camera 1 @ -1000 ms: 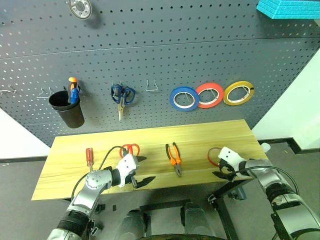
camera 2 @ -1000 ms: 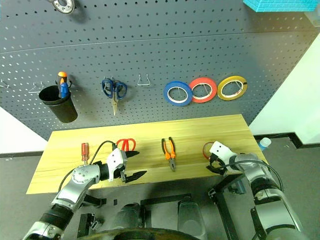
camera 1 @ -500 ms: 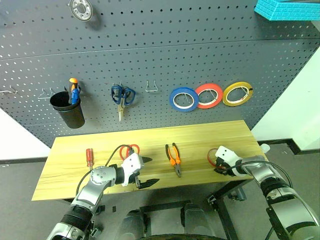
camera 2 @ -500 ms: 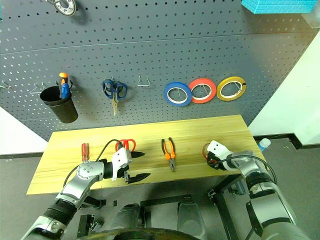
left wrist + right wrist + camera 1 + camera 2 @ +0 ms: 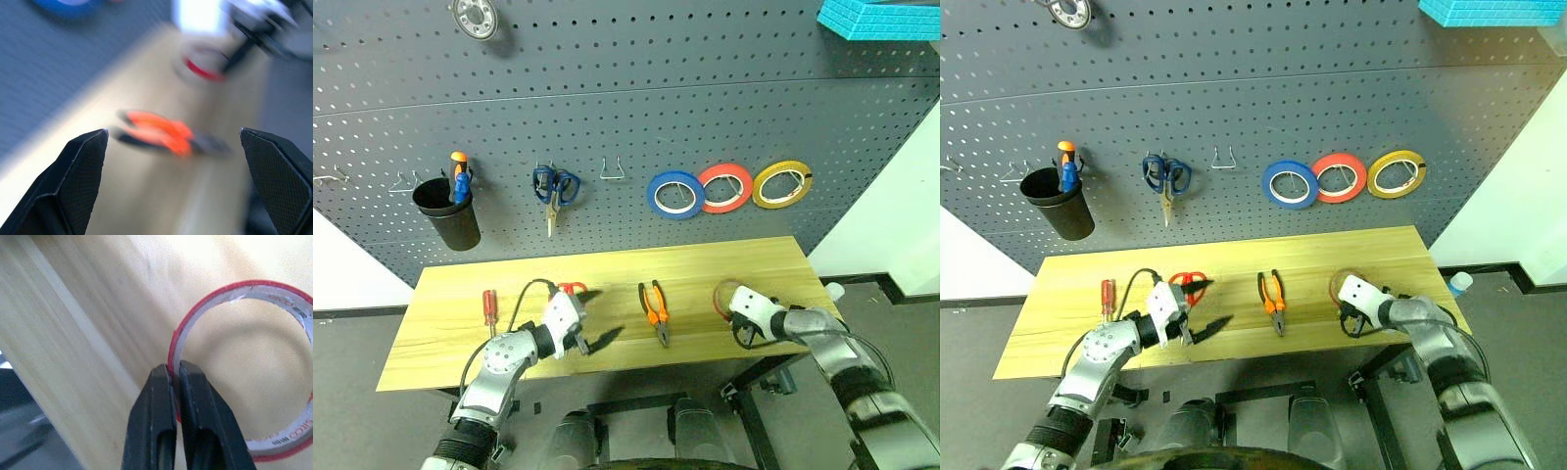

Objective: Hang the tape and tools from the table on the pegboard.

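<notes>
The thin red tape (image 5: 723, 294) lies at the right end of the table (image 5: 705, 259), and my right gripper (image 5: 171, 372) is shut on its near rim. My left gripper (image 5: 590, 318) hangs open, level, just in front of the red-handled scissors (image 5: 571, 289), which it partly hides. Left of them lies the small red-handled screwdriver (image 5: 488, 305). The orange-and-black pliers (image 5: 653, 311) rest mid-table, between my two grippers. Behind the table rises the dark grey pegboard (image 5: 607, 117).
On the pegboard hang a black cup (image 5: 445, 211) holding an orange-and-blue screwdriver (image 5: 457, 181), blue scissors (image 5: 553, 186), a bare hook (image 5: 612, 168), and blue (image 5: 675, 193), red (image 5: 724, 186) and yellow (image 5: 781, 182) rolls. A teal block (image 5: 881, 18) sits top right.
My right gripper has shut on the tape's rim and drawn it slightly left and up. My left gripper, still open, has risen a little toward the scissors.
</notes>
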